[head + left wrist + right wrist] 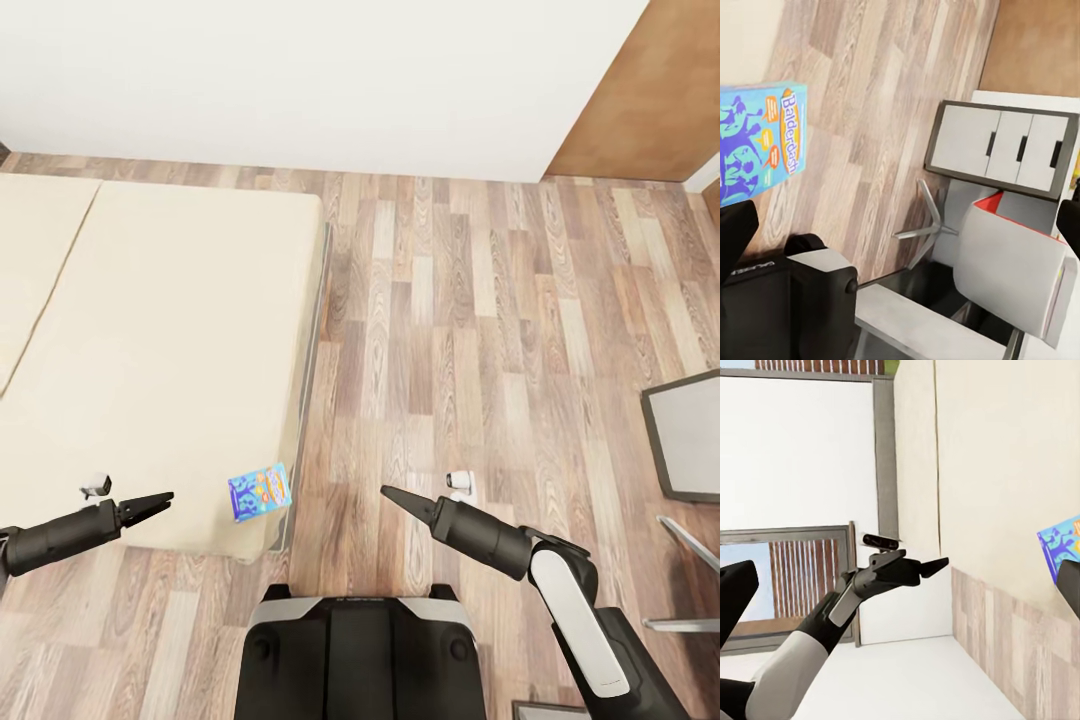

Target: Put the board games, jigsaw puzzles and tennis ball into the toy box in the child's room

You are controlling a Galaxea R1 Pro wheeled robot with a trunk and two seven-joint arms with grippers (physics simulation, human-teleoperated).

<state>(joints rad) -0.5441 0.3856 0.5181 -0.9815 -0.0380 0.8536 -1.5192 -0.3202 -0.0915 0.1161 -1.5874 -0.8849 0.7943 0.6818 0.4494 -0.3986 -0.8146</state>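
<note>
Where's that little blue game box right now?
In the head view the blue board game lies flat on the beige bed, at its near corner by the wood floor, between the left tool and the right tool.

The head view looks steeply down over bed and floor; both wrist views share the blue game box.

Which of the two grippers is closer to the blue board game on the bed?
The left gripper. It hovers over the bed beside the blue board game, while the right gripper is over the wooden floor, farther away.
</note>
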